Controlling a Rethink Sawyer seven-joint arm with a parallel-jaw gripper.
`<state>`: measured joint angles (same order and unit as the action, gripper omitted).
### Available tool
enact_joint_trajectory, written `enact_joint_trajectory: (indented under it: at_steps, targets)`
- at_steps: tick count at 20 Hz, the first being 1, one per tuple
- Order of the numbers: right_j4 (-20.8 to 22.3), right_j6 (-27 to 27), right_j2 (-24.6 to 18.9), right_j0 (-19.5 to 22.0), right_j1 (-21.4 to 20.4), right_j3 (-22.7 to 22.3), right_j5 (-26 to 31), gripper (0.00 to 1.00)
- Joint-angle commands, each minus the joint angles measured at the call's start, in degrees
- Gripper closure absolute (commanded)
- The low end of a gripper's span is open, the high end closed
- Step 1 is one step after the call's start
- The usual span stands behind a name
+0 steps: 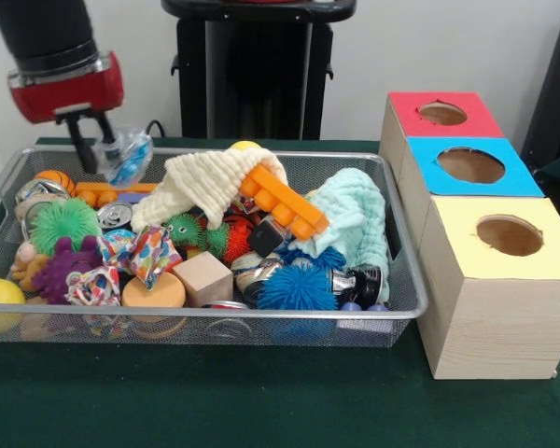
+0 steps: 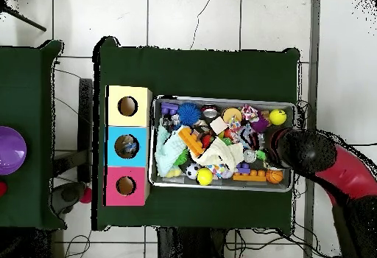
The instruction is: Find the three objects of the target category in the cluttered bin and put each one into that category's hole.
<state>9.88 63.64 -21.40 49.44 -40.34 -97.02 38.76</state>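
The gripper (image 1: 91,140) hangs over the far left corner of the wire-mesh bin (image 1: 406,280), its jaws pinching what looks like a crumpled clear plastic bottle with a blue label (image 1: 128,156), held just above the clutter. Below lie a green spiky ball (image 1: 63,222), an orange building block (image 1: 282,202), a cream knitted cloth (image 1: 210,185), a wooden cube (image 1: 203,277) and a blue spiky ball (image 1: 297,287). Beside the bin on the green worktop (image 1: 261,401) stand the red box (image 1: 442,116), blue box (image 1: 471,166) and yellow box (image 1: 504,238), each with a round hole on top.
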Motion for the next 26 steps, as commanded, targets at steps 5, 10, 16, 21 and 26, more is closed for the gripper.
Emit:
enact_joint_trajectory:
  at_steps: [5, 10, 16, 21, 26]
  targets:
    - [-6.18, 24.54, 9.23, -14.07, -8.27, -1.62, 12.01, 1.00]
    - [-7.58, 28.63, 13.09, -21.49, -8.02, -1.13, 11.53, 1.00]
    - [-10.35, 32.38, 15.61, -27.68, -8.39, -2.06, 9.96, 1.00]
    - [-11.77, 35.97, 17.03, -31.89, -8.42, -2.46, 9.29, 1.00]
    - [-13.52, 38.91, 17.97, -35.28, -8.08, -4.75, 6.04, 1.00]
